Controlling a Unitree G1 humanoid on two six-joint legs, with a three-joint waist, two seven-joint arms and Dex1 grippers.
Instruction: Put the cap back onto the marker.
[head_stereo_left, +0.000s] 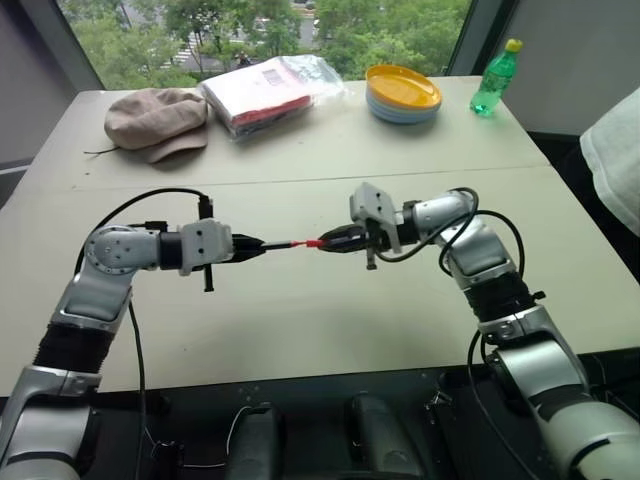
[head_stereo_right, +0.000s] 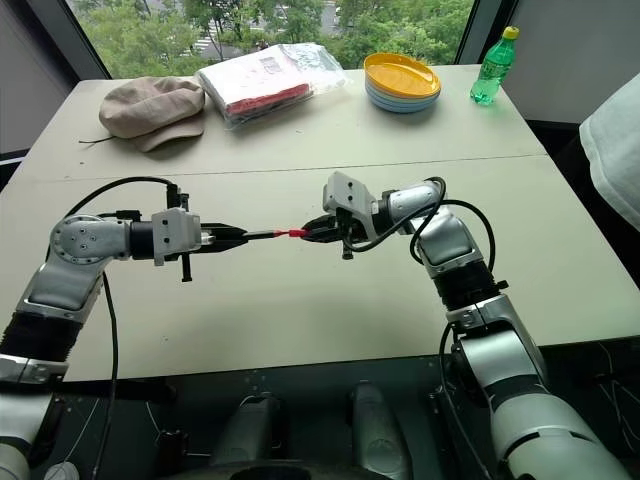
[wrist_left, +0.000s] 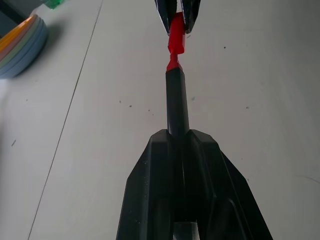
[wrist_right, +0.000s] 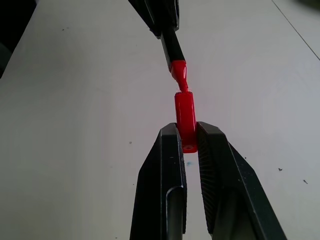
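We had our left gripper (wrist_left: 182, 150) clamping the marker (wrist_left: 176, 102), our right gripper (wrist_right: 189, 145) pinching the cap (wrist_right: 185, 120) at its three-o'clock end, tip just entering, still unseated.

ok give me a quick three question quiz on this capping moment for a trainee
1. True or false: the cap is fully seated on the marker.
2. Which pincer holds the cap: A) left pincer B) right pincer?
3. Name the stacked items near the green bottle.

Key:
1. False; only the marker's red tip meets the cap's mouth.
2. B; the left one grips the marker's barrel.
3. Plates, yellow on top.
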